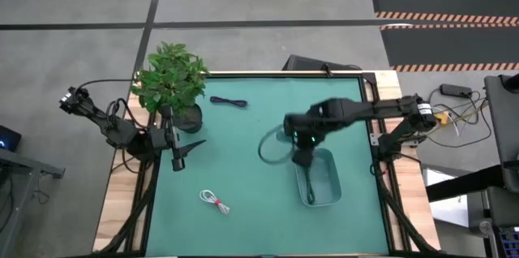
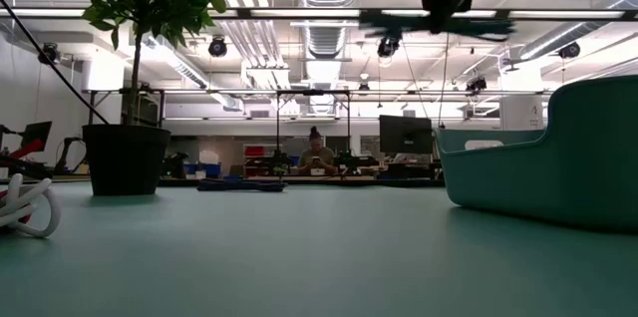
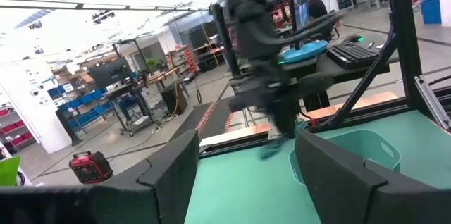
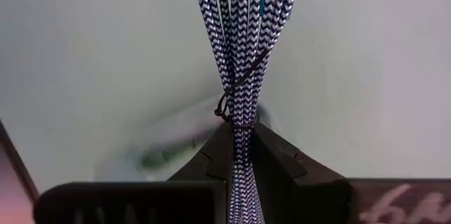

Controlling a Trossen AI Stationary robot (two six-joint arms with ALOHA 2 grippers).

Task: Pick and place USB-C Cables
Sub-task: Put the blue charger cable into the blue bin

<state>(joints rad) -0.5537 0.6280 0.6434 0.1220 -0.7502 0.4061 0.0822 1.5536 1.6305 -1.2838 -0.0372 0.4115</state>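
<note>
While the right gripper (image 1: 302, 159) is held above the near end of the teal bin (image 1: 330, 197), a navy-and-white braided cable bundle (image 4: 239, 55) is clamped between its fingers, which are closed tight on the bundle just below its thin tie. In the right wrist view the strands run straight out from the fingertips, so the bundle's long axis is taken to lie roughly level, crosswise to the gripper. In the high view a green bundle (image 1: 309, 187) is seen lying lengthwise in the bin directly below the gripper; whether that is one end of the held bundle or a second cable already placed cannot be told from above.

The relation that matters is vertical: the bin lies straight under the held cable, with its long side across the arm's reach, so a release is judged to need little sideways correction.

Two cables are left on the mat. The navy cable (image 1: 229, 101) lies near the potted plant (image 1: 171, 79), and the white cable (image 1: 214, 201) lies toward the front edge. Both are nearer the left gripper (image 1: 185, 154), which is parked beside the plant with its fingers part open and nothing held.
</note>
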